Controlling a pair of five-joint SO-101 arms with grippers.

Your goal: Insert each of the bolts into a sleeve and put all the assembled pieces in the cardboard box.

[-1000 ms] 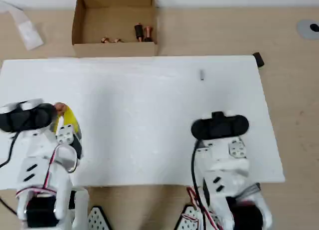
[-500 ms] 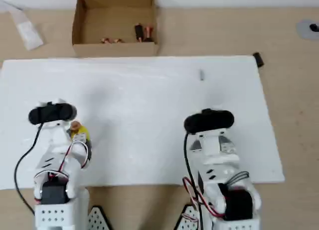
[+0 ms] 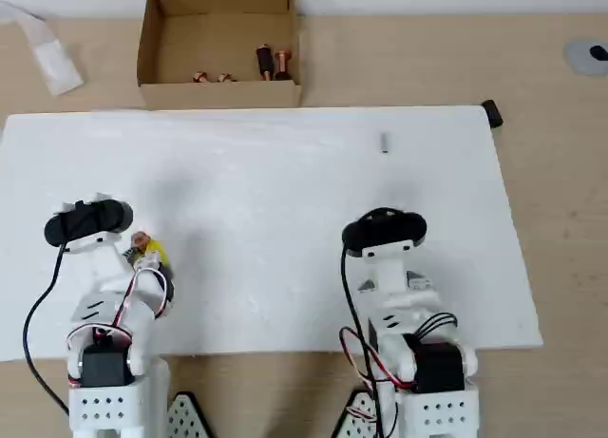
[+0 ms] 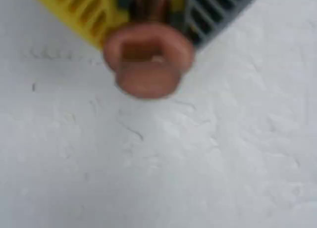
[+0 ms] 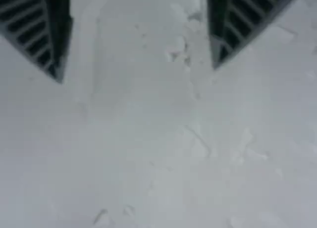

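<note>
My left gripper (image 4: 148, 8) is shut on a copper-coloured piece (image 4: 148, 60), pinched between its yellow and grey fingers just above the white sheet. From above, that copper piece (image 3: 140, 240) sits at the left arm's tip, over the sheet's left part. My right gripper (image 5: 138, 35) is open over bare white sheet, with nothing between its fingers. The right arm (image 3: 382, 231) stands at the centre right. At the back, the cardboard box (image 3: 148, 41) holds several copper pieces (image 3: 271, 61). A small grey part (image 3: 385, 143) lies alone on the sheet, far ahead of the right arm.
The white foam sheet (image 3: 266, 181) covers most of the wooden table. A small black object (image 3: 491, 112) lies at the sheet's far right corner. A clear plastic bag (image 3: 47, 53) lies at the back left, and a grey disc (image 3: 587, 53) at the back right.
The left arm swung to the right with the copper piece in its grip. The right arm turned to the left and moved forward a little.
</note>
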